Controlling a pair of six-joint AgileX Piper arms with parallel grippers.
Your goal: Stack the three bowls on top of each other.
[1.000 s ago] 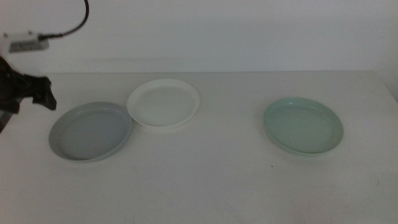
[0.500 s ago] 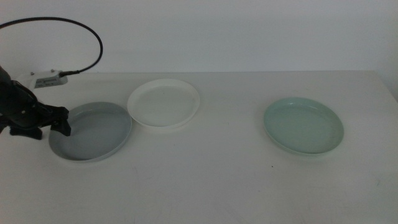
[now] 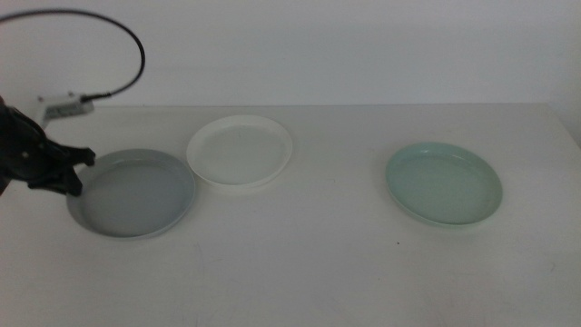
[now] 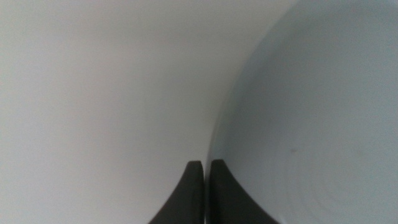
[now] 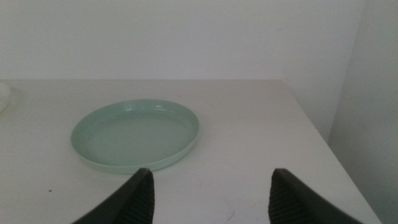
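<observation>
L gripper [image 3: 74, 173] sits at the left edge of the middle view, right on the outer rim of the grey bowl [image 3: 133, 193]. In the L wrist view the two jaws are pressed nearly together w/ just a thin slit between them, and the bowl's rim runs into that slit, so it looks pinched on the rim; can't see whether the bowl is lifted yet. The arm comes in low from the left, wrist about level w/ the bowl, its black cable looping up and over toward the upper left of the frame.

White bowl [image 3: 240, 150] is just up and right of the grey one, rims very near or touching, can't tell which. Mint green bowl [image 3: 444, 183] is well apart, centre-right, on the table [image 3: 300, 263].

R gripper [image 5: 208, 186] waits w/ jaws wide apart, nothing between them; the mint bowl lies just ahead of it in the R wrist view. It's out of the middle view.

Handling, as a guess: the bowls look stiff, smooth and glazed-looking, so prob. slippery and chippable. Shallow w/ low rims, so the rim is the only hold; a one-sided pinch will let the bowl tip, so keep the lift level and slow.
</observation>
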